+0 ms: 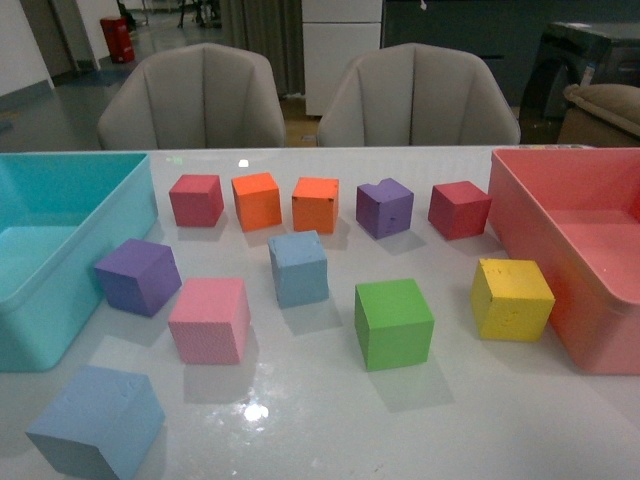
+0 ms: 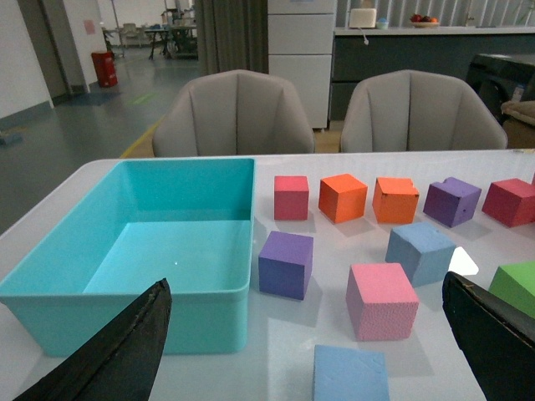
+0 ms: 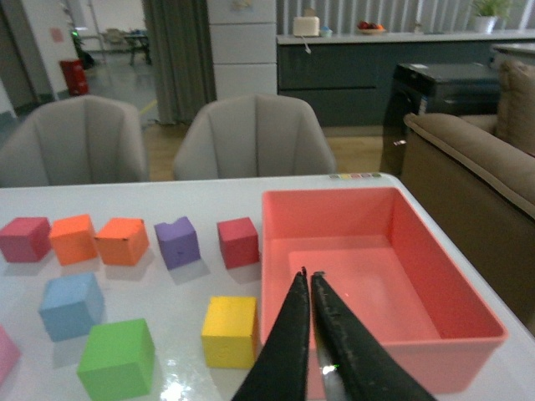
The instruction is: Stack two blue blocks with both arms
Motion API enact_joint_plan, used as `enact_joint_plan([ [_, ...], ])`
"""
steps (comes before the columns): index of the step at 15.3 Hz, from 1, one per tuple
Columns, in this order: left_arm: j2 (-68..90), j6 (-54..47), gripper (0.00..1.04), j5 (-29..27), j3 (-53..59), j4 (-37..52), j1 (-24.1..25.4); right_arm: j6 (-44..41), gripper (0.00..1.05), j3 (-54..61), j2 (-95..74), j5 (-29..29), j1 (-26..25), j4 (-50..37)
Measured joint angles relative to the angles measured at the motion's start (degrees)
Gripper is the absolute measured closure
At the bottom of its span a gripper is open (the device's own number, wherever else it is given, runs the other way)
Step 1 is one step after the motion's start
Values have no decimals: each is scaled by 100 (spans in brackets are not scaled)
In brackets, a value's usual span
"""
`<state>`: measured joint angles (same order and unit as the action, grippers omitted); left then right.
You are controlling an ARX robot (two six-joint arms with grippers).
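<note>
One pale blue block [image 1: 298, 267] sits in the middle of the white table; it also shows in the left wrist view [image 2: 420, 251] and the right wrist view [image 3: 70, 305]. The second blue block [image 1: 98, 421] lies at the front left, and in the left wrist view [image 2: 351, 373] it sits low between the spread fingers. My left gripper [image 2: 309, 351] is open and empty above the table's near left part, its fingers [image 2: 125, 351] wide apart. My right gripper [image 3: 307, 276] is shut and empty, in front of the red bin [image 3: 468, 322]. Neither arm shows in the front view.
A turquoise bin [image 1: 130, 215] stands at the left, the red bin [image 1: 520, 230] at the right. Other cubes lie about: red [image 1: 196, 199], two orange [image 1: 257, 200], two purple [image 1: 137, 276], dark red [image 1: 459, 209], pink [image 1: 209, 320], green [image 1: 393, 323], yellow [image 1: 511, 299]. Two chairs [image 1: 192, 100] stand behind.
</note>
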<state>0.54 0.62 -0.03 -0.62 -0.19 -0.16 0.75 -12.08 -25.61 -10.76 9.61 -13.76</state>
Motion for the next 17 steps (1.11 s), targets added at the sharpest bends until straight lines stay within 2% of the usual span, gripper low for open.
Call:
enact_joint_plan([
  [2, 0, 0, 7, 0, -2, 0, 0, -44, 103, 402, 374, 374, -297, 44],
  [3, 0, 0, 7, 2, -2, 0, 0, -59, 103, 525, 564, 977, -817, 103],
  [4, 0, 0, 7, 0, -2, 0, 0, -57, 103, 590, 732, 990, -1005, 118],
  [17, 0, 0, 7, 2, -2, 0, 0, -59, 103, 975, 1464, 1078, -962, 507],
])
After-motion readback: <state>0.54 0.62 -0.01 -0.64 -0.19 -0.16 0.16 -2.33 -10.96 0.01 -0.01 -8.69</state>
